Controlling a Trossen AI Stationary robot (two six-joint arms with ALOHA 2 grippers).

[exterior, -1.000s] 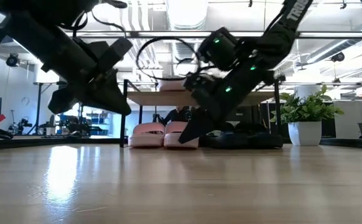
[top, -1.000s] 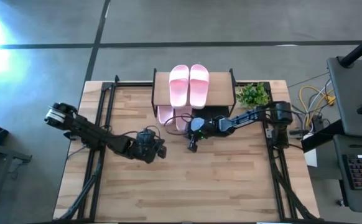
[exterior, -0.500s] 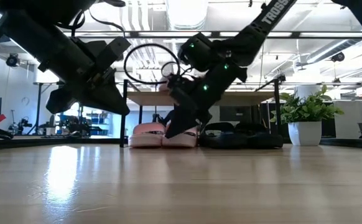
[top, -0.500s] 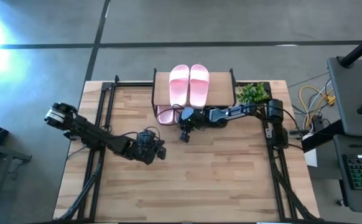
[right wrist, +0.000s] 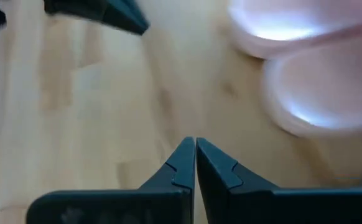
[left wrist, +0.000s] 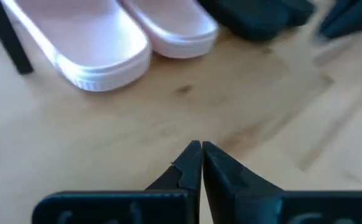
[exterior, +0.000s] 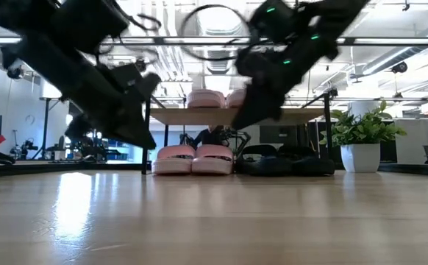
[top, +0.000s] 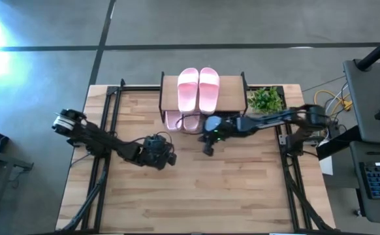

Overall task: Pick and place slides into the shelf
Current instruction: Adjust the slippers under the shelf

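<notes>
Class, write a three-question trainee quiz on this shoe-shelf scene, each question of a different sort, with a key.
1. True or false: the right gripper holds a slide.
2. Which pair lies on the shelf top? A) black slides B) pink slides C) nothing
3. Fill in: under the shelf, beside the lower pink pair, sit the ____ slides.

Key: 1 false, both it and the left gripper have shut, empty fingers; 2 B; 3 black.

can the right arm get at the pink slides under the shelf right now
Probably yes. The right tool hangs shut and empty just in front of the pink slides under the shelf, with bare table between; it must open first.
</notes>
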